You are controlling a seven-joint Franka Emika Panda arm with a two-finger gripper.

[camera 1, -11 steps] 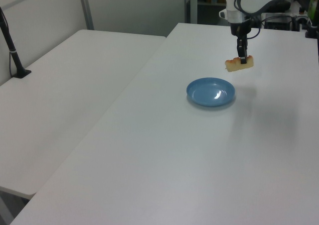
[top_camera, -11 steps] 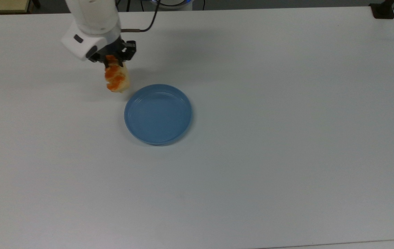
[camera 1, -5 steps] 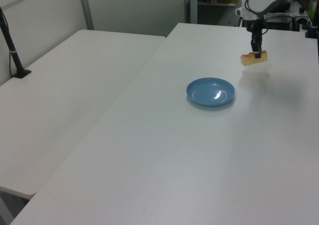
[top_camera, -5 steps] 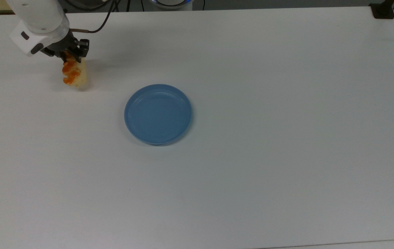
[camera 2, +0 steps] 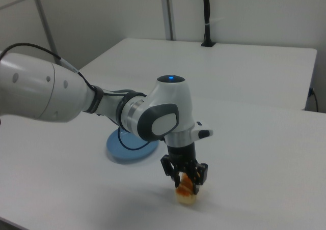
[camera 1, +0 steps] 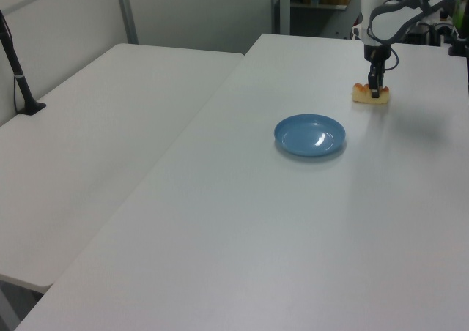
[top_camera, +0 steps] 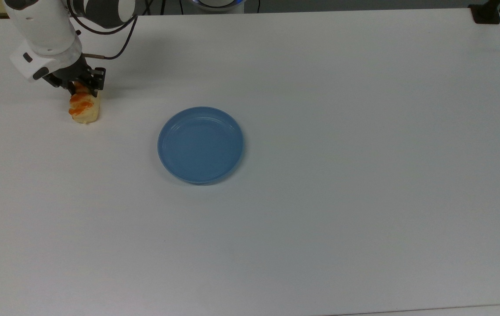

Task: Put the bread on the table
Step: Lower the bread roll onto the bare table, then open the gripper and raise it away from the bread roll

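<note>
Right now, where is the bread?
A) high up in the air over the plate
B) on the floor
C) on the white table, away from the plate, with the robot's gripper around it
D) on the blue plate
C: the bread sits on the table, apart from the blue plate, with the gripper closed on it.

Bread (top_camera: 84, 109) on table (top_camera: 342, 175) (plate (top_camera: 200, 145) well apart).

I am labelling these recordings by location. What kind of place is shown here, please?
Probably a robotics lab or test room. A white robot arm works on a plain white table that holds a blue plate and a bread, and a black camera pole is clamped to a second table behind.
</note>
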